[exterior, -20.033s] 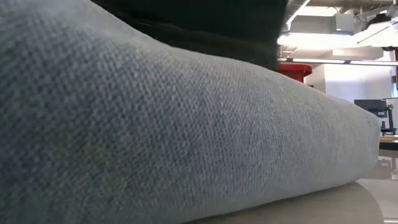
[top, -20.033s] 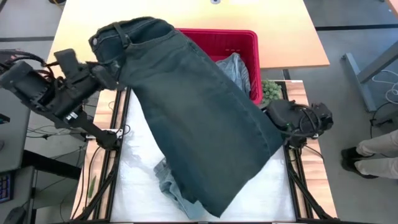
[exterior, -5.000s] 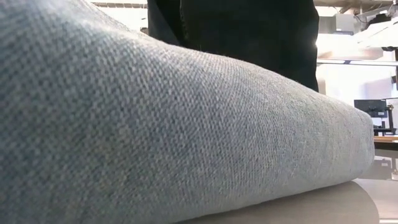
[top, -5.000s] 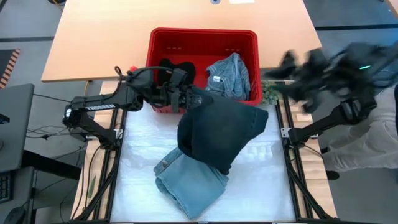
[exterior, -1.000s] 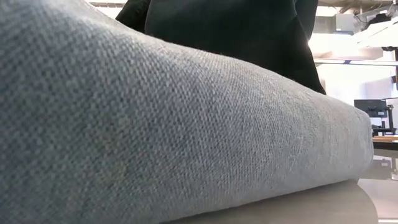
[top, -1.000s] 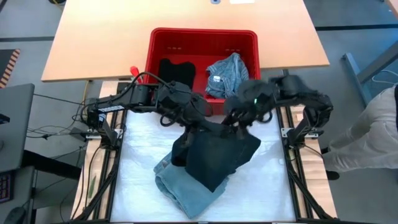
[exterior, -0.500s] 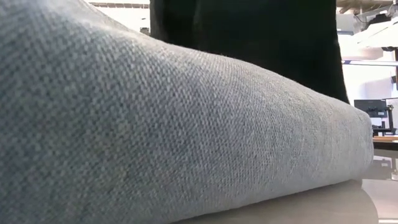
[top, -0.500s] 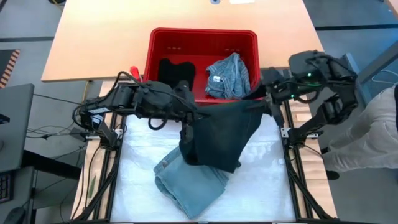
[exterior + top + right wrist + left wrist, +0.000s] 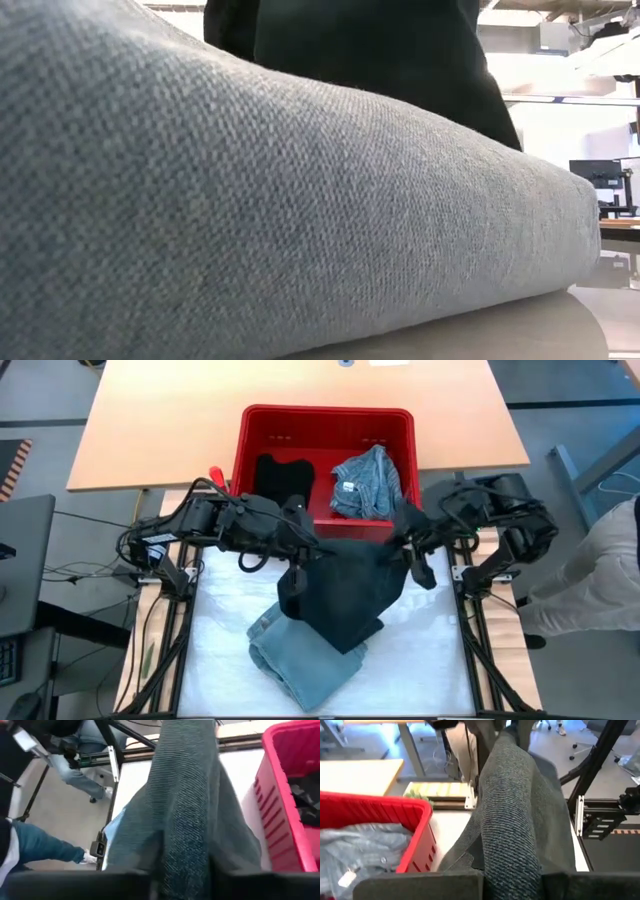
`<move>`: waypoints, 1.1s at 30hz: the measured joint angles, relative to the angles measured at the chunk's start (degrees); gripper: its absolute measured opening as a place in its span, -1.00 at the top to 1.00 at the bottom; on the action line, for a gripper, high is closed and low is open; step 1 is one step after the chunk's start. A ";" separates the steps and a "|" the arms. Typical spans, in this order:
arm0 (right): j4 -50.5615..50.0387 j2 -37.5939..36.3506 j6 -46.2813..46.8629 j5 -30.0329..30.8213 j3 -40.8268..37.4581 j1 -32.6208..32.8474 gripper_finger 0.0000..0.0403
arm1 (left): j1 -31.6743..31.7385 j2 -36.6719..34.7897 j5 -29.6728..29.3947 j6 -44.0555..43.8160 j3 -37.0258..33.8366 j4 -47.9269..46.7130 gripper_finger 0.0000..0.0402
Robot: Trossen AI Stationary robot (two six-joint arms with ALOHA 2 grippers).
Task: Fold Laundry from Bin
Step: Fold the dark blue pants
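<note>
White padding over the work surface (image 9: 225, 650) is seen from above, with a pale wooden tabletop (image 9: 160, 420) beyond it and the red bin (image 9: 325, 418) at the join of the two. At the centre a dark garment (image 9: 345, 588) is held up between both arms, slung over the padding and draping down onto a folded denim-blue piece (image 9: 300, 658) that lies flat beneath it. Thick, ribbed cloth is shown in both wrist views; it is judged soft, floppy and fairly heavy, likely to sag wherever it is unsupported, and not at all fragile. One top corner is pinched tight in the left gripper (image 9: 298, 556), fingers closed on the fabric. The opposite edge runs between the fingers of the right gripper (image 9: 408, 552), narrowly set and seemingly clamped on it. Corners or hem edges look like the best places to take hold, so that the cloth can be spread taut. Still in the bin are a black item (image 9: 280, 476) and a blue-white striped one (image 9: 368, 478). At the right edge part of a person (image 9: 600, 575) is visible
</note>
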 joint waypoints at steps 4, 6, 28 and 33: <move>4.26 -0.39 -4.98 0.30 0.00 0.21 0.78 | 0.02 -0.44 -0.39 5.41 0.00 3.95 0.92; 9.52 -1.11 -9.77 4.16 0.00 -0.68 0.78 | 0.57 -0.77 -2.31 10.61 0.26 7.45 0.92; 24.54 -6.51 -7.14 -6.94 -0.09 -4.64 0.78 | 3.07 -5.05 13.54 12.28 0.17 21.45 0.92; 32.23 -5.82 4.11 -22.79 -0.11 -3.56 0.78 | 2.38 -3.32 32.65 0.40 0.17 29.54 0.93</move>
